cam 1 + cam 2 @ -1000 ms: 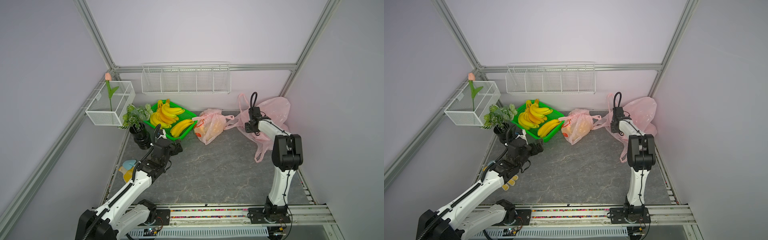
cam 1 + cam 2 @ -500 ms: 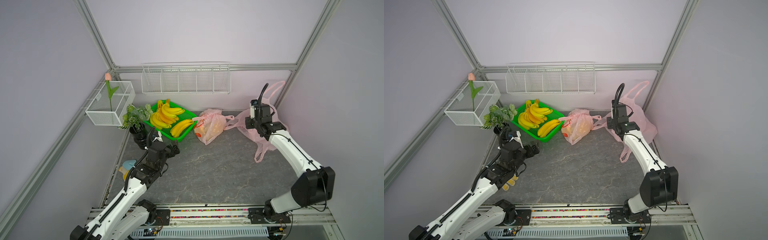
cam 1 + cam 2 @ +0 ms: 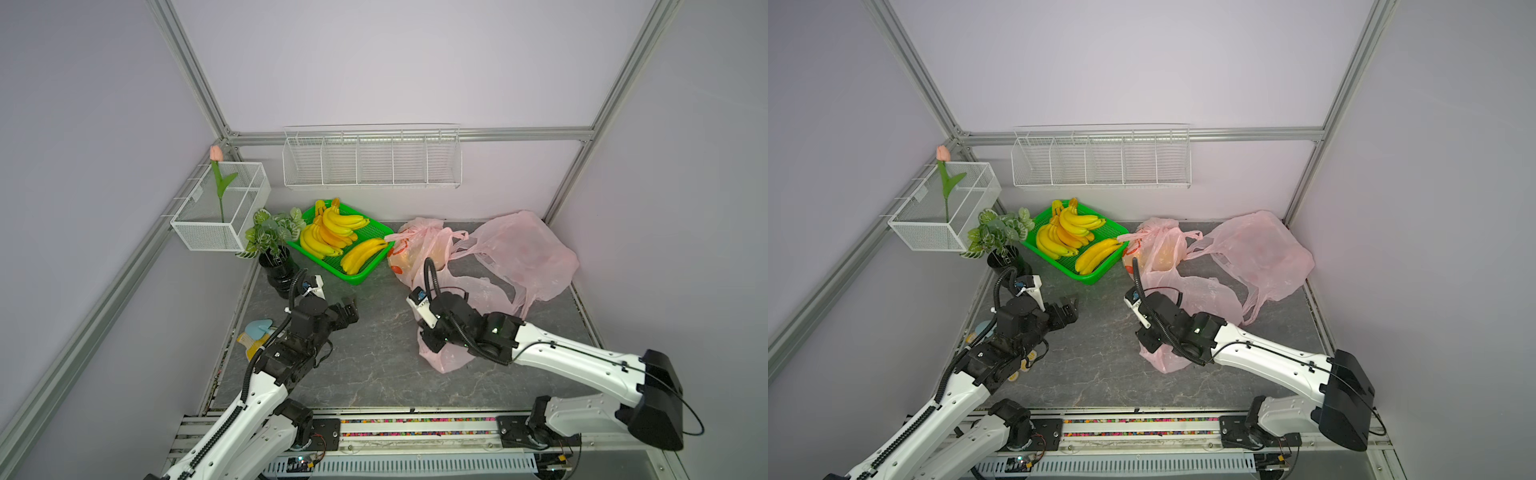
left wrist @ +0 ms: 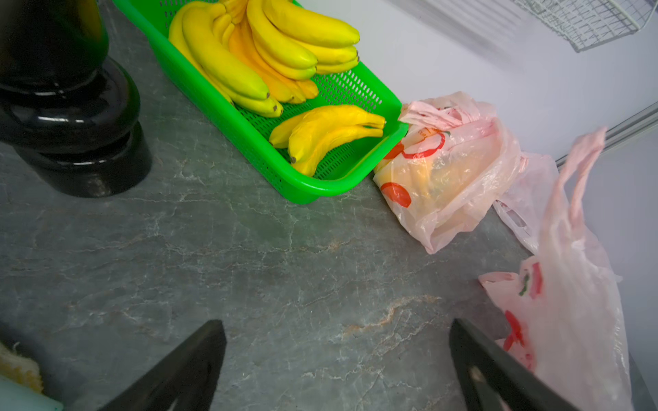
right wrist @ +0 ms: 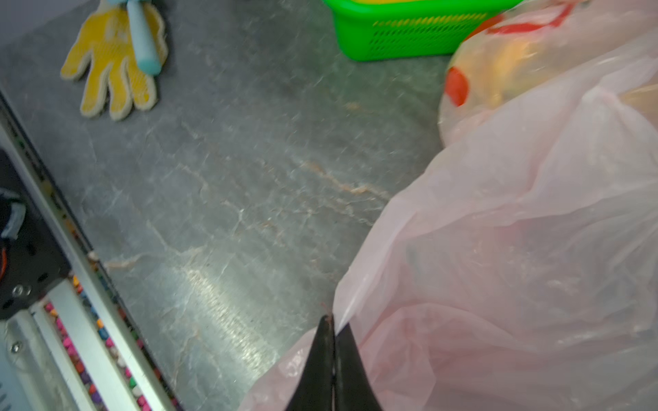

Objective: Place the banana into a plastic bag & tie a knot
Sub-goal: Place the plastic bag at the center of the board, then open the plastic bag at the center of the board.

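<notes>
Where right claw [image 5: 333, 322] pinches, filmy pink bag [image 5: 516, 249] crinkles

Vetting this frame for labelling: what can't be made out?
Filled pink plastic bag, left wrist view: film blurs its contents to yellow-orange.
Right gripper, both top views: jaws hidden by its wrist and the loose pink plastic bag it pinches.
Yellow knitted glove, in a top view: mostly behind the left arm.
</notes>
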Controlling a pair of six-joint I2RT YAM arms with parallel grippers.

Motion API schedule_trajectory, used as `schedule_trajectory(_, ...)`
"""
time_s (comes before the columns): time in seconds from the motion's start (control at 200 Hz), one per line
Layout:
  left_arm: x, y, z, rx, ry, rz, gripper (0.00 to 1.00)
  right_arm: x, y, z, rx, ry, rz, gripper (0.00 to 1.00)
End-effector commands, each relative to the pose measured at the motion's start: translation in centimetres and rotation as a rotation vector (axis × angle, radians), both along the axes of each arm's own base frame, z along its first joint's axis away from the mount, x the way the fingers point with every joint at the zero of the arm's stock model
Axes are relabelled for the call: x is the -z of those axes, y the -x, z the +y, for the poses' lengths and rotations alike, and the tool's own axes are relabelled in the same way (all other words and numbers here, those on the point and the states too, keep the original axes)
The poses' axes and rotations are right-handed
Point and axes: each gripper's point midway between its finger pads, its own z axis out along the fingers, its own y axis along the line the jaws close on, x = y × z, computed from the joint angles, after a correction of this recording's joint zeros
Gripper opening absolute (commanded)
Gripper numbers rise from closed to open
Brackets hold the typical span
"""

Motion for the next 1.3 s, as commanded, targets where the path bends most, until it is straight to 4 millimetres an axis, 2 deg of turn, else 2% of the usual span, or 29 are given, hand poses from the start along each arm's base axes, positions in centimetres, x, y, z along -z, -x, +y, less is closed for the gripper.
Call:
schedule_trajectory(0.0, 0.2, 0.3, -0.7, 0.029, 0.042, 0.023, 1.00, 2.2, 0.9, -0.8, 0.048, 0.057, 0.035, 0.41)
schedule_trajectory(0.04, 0.9, 0.0, -1.2, 0.047, 0.036, 0.051, 1.00, 2.0, 1.2, -1.2, 0.061, 0.054, 0.038, 0.58)
schedule_trajectory(0.1, 1.4, -0.2, -1.9, 0.073, 0.032, 0.080, 1.00, 0.6, 1.2, -2.2, 0.096, 0.021, 0.024, 0.75)
schedule_trajectory(0.145, 1.7, -0.4, -2.6, 0.099, 0.027, 0.106, 1.00, -0.7, 1.2, -3.3, 0.129, -0.008, 0.001, 0.83)
schedule_trajectory(0.235, 2.3, -1.0, -4.2, 0.145, 0.014, 0.141, 1.00, -3.1, 0.9, -6.4, 0.222, -0.081, -0.033, 0.93)
schedule_trajectory(0.265, 2.4, -1.3, -4.7, 0.159, 0.010, 0.152, 1.00, -4.0, 0.5, -7.6, 0.271, -0.117, -0.041, 0.95)
schedule_trajectory(0.28, 2.6, -1.4, -5.0, 0.167, 0.009, 0.159, 1.00, -3.1, 0.5, -8.6, 0.300, -0.105, -0.031, 0.96)
schedule_trajectory(0.42, 3.1, -2.2, -9.0, 0.266, -0.013, 0.208, 1.00, -1.1, -0.3, -14.6, 0.536, -0.166, 0.034, 0.97)
schedule_trajectory(0.485, 3.4, -2.3, -10.7, 0.298, -0.045, 0.216, 1.00, -0.1, 0.1, -15.4, 0.569, -0.197, 0.073, 0.96)
schedule_trajectory(0.565, 4.0, -2.7, -12.2, 0.334, -0.077, 0.211, 1.00, 1.0, 0.6, -15.0, 0.563, -0.230, 0.118, 0.96)
schedule_trajectory(0.68, 6.3, -3.6, -14.0, 0.397, -0.121, 0.258, 1.00, 2.8, 0.5, -13.5, 0.542, -0.249, 0.171, 0.94)
schedule_trajectory(0.72, 7.1, -3.6, -14.5, 0.415, -0.124, 0.284, 0.96, 3.1, 0.4, -12.6, 0.527, -0.261, 0.196, 0.92)
schedule_trajectory(0.81, 8.0, -2.5, -15.9, 0.454, -0.093, 0.291, 0.93, 3.3, -0.3, -10.0, 0.478, -0.298, 0.240, 0.90)
schedule_trajectory(0.88, 8.7, -1.7, -16.0, 0.443, -0.105, 0.296, 0.92, 4.0, -1.3, -8.9, 0.483, -0.283, 0.261, 0.88)
schedule_trajectory(0.99, 9.1, -0.8, -14.9, 0.410, -0.086, 0.290, 0.91, 5.6, -3.3, -7.9, 0.503, -0.263, 0.306, 0.68)
schedule_trajectory(1.079, 8.6, -0.2, -14.0, 0.400, -0.075, 0.266, 0.94, 6.5, -4.8, -7.2, 0.507, -0.284, 0.335, 0.57)
schedule_trajectory(1.209, 8.0, 0.6, -12.7, 0.383, -0.080, 0.247, 0.94, 6.7, -7.7, -8.3, 0.519, -0.193, 0.257, 0.35)
schedule_trajectory(1.294, 7.4, 1.3, -11.9, 0.384, -0.076, 0.218, 0.94, 5.9, -9.6, -8.8, 0.497, -0.164, 0.206, 0.27)
